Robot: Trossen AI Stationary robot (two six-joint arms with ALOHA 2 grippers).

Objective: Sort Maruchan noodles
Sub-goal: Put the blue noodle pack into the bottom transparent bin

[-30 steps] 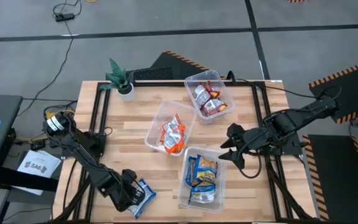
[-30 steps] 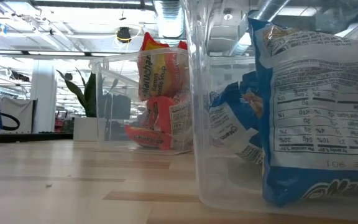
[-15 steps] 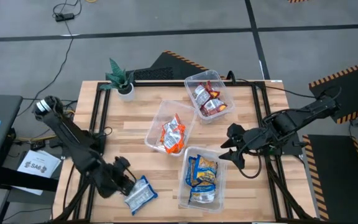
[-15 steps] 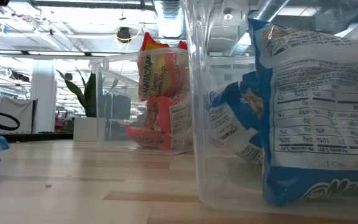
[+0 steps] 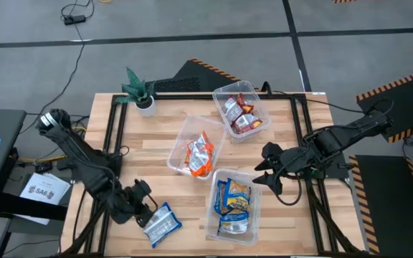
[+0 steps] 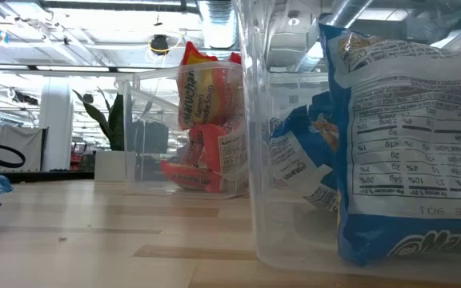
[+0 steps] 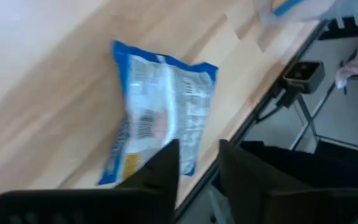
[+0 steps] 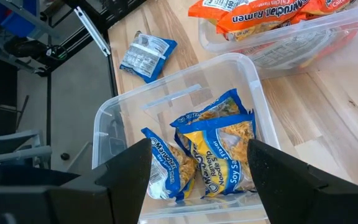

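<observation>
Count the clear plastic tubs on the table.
3: red-packet tub at the far side, orange-packet tub in the middle, blue-packet tub at the near edge.

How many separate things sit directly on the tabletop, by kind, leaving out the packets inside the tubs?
Clear tubs: 3 (red-packet tub, orange-packet tub, blue-packet tub)
Loose blue packet: 1
Potted plant: 1
Total: 5

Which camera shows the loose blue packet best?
The left wrist view: the blue packet is near the middle of the frame, lying flat. The high view shows it small near the table's edge, the right wrist view far off, the low view only a sliver.
</observation>
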